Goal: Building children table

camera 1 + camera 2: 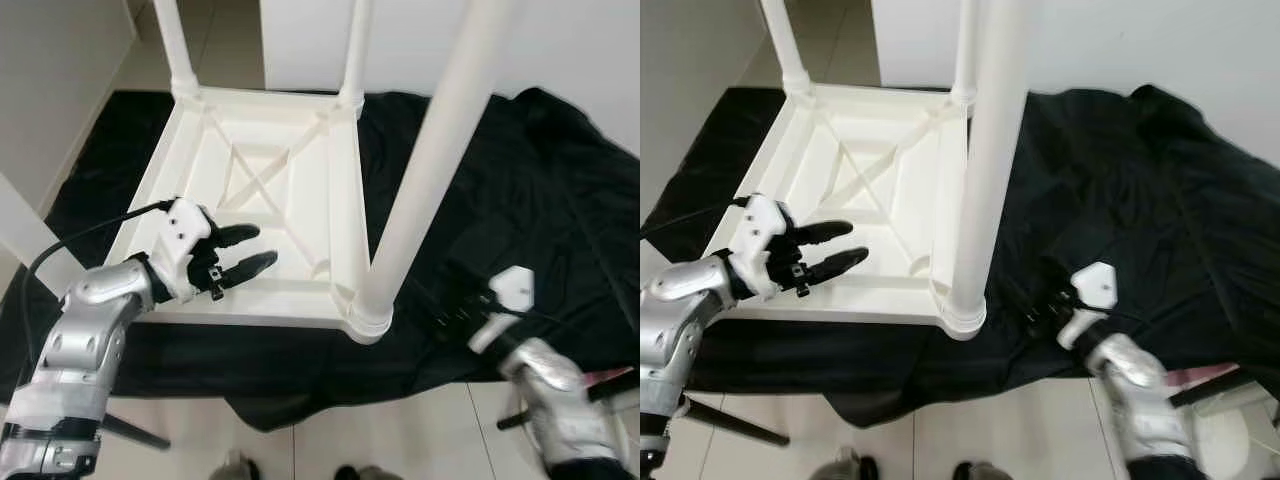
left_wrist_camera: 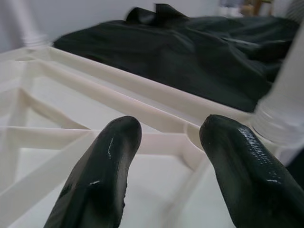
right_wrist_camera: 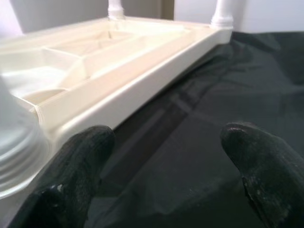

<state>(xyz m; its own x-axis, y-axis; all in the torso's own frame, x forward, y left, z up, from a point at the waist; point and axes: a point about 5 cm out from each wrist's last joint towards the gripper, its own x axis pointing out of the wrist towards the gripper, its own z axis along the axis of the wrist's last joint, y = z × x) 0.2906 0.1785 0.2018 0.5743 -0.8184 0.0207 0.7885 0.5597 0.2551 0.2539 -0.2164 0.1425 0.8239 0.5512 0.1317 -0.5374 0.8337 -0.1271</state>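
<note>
Upside-down white table (image 1: 262, 190), legs pointing up; left tool (image 1: 248, 250) and right tool (image 3: 166, 161) agape, empty.

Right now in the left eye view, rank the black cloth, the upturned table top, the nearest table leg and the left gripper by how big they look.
1. Black cloth
2. Table top
3. Nearest table leg, enlarged by nearness to the camera
4. Left gripper

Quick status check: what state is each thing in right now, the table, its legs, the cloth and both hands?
Table top: upside down on the cloth.
Legs: four upright in corner sockets.
Black cloth: spread, wrinkled.
Left hand: open, empty, over the underside.
Right hand: open, empty, over the cloth.
</note>
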